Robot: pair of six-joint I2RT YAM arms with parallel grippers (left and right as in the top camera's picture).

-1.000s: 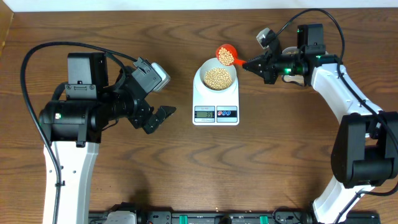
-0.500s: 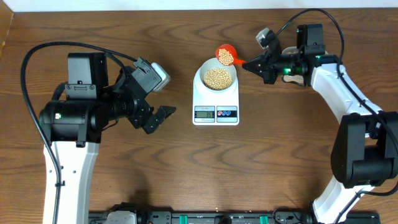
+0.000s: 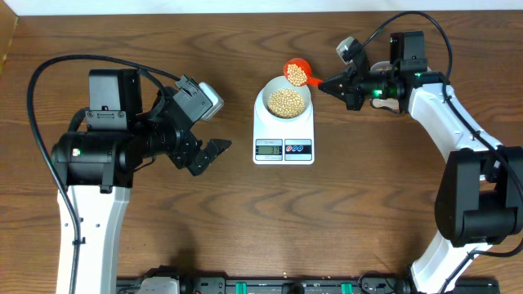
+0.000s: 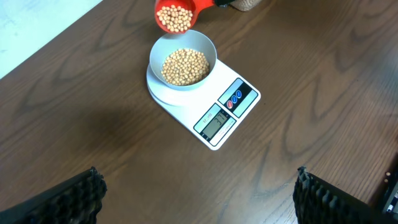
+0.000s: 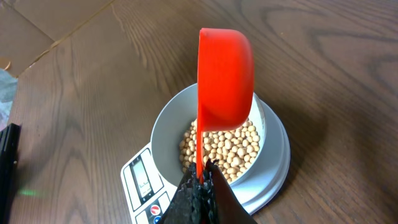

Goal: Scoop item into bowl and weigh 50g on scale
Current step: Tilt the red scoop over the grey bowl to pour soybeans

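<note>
The beans [image 3: 288, 101] lie heaped in the bowl [image 3: 261, 100], filling much of it, and more of them sit in the cup of a red-orange scoop [image 3: 296, 71]. The scoop hangs over the bowl's far rim, clear of the heap below. From the right wrist, it shows its smooth back and looks tipped onto one side, with its handle running straight down to the camera.

The bowl stands on the round platform of the scale [image 3: 283, 131], which rests flat on the wooden surface [image 3: 245, 220]. The scale's grey display and three round buttons face the near edge (the digits are too small to read).

The right hand [image 3: 323, 82] is clamped shut on the end of the scoop's handle, reaching in from the right side of the scale. In the right wrist view its dark fingertips [image 5: 193, 199] pinch the thin handle between them, near the scale's back right corner.

The left hand [image 3: 208, 157] hovers to the left of the scale, well apart from it, and grips nothing. Its jaws are spread wide. In the left wrist view the two ridged fingers [image 4: 74, 196] show only at the bottom corners, with bare wood between them and the scale and bowl beyond.
</note>
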